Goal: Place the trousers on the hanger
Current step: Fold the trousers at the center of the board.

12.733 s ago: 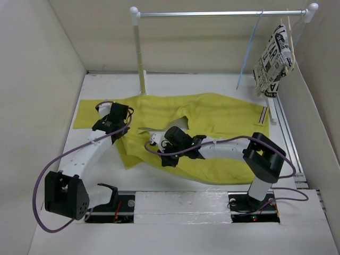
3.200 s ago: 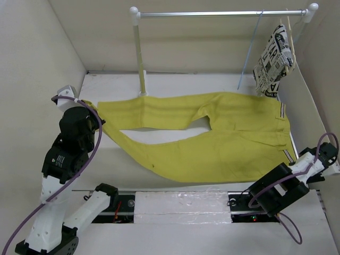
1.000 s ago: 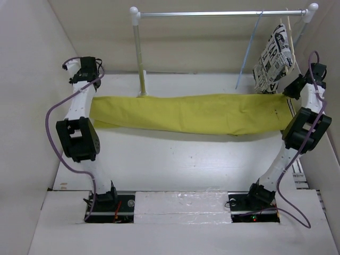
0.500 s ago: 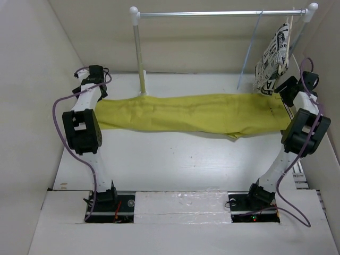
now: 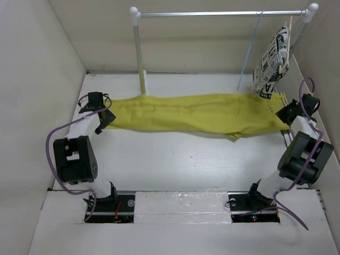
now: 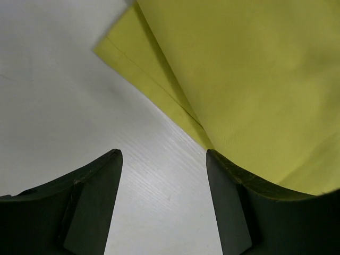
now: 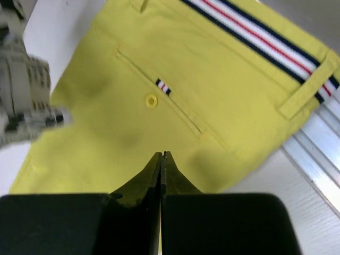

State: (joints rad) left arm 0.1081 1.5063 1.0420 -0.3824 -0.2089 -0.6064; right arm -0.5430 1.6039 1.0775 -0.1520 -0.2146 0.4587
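The yellow trousers [image 5: 196,113] lie folded lengthwise in a long band across the far half of the table. Their leg hems [image 6: 239,69] are at the left and the striped waistband [image 7: 255,37] at the right. My left gripper [image 5: 103,120] sits just off the hem end; the left wrist view shows it open [image 6: 164,159] over bare table, holding nothing. My right gripper [image 5: 286,111] hovers over the waist end; the right wrist view shows it shut [image 7: 162,155] above the fabric by the pocket button [image 7: 152,100], with nothing held. The thin light-blue hanger [image 5: 249,50] hangs on the rail, apart from the trousers.
A white post [image 5: 139,53] carries the metal rail [image 5: 212,14] across the back. A newspaper-print cloth [image 5: 273,58] on a pale wooden hanger hangs at the rail's right end, near my right gripper. An aluminium track [image 7: 313,143] runs along the table's right edge. Walls enclose three sides.
Both grippers have let go of the trousers' ends. The left is now open; the right opened, then shut empty. The trousers now rest flat.
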